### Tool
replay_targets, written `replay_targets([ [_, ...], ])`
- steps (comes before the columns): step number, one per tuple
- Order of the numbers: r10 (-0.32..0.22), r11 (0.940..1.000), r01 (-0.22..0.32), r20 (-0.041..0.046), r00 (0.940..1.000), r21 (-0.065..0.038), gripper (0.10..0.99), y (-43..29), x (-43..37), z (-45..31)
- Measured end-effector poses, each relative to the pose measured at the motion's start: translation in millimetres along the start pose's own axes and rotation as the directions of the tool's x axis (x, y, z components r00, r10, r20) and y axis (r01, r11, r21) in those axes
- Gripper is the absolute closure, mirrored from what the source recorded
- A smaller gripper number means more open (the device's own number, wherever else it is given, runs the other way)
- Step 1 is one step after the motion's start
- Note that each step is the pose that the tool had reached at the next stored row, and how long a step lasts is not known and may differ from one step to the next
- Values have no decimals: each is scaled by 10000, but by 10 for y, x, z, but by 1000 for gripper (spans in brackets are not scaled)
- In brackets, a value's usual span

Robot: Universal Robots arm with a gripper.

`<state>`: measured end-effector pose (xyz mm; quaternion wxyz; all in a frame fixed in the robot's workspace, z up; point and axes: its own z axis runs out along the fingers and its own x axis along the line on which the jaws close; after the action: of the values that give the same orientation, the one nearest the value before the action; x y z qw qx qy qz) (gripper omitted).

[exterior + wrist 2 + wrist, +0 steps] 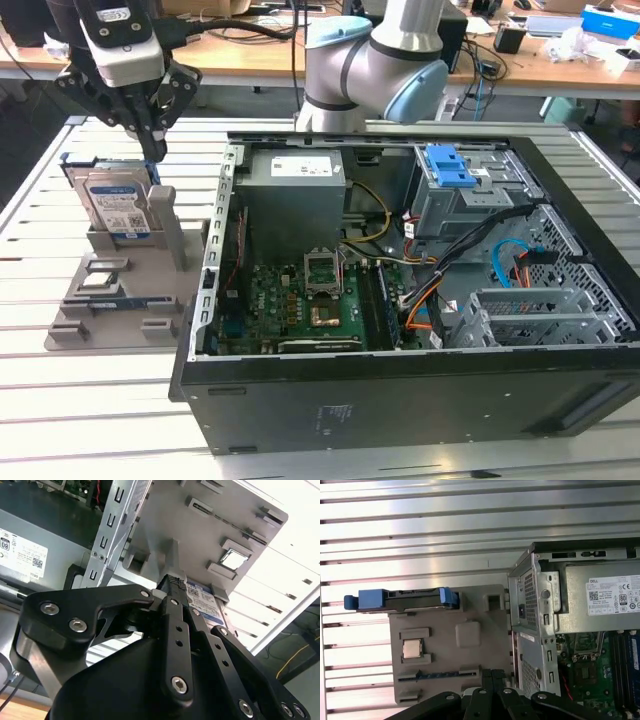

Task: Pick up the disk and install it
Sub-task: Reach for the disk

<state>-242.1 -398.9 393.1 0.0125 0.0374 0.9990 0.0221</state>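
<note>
Disk (115, 205) is standing on edge in a slot of the grey holder (176, 232), label facing the exterior view's camera. It is sitting well outside the computer case (400, 405), so it is not yet installed, and nothing is gripping it. Gripper (155, 150) is hanging just above the disk's end nearer the case. In the second wrist view the gripper (174, 581) is showing its 2 jaws pinched together with nothing between them.

Risk 1, my read: if it is coming down like that, the tips are landing on the disk's top edge instead of straddling it, jamming the disk into the slot or shoving the holder. Risk 2: it is sitting toward 1 end, not mid-span, so a grip there is likely tilting the disk on lift and binding its blue frame in the slot, possibly dragging the holder up off the slatted table (100, 400). Risk 3: the holder is also carrying a processor chip (411, 649) and a memory stick (430, 675), and any jolt is shaking those loose. Risk 4: the case wall is standing just beside the holder, so the wide linkage is at risk of clipping it during a swing.
</note>
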Motion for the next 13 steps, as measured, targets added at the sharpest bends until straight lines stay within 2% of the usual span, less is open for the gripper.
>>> replay_targets([
  [13, 0, 10000, 0, 0, 10000, 0, 980, -16, 217, -4],
])
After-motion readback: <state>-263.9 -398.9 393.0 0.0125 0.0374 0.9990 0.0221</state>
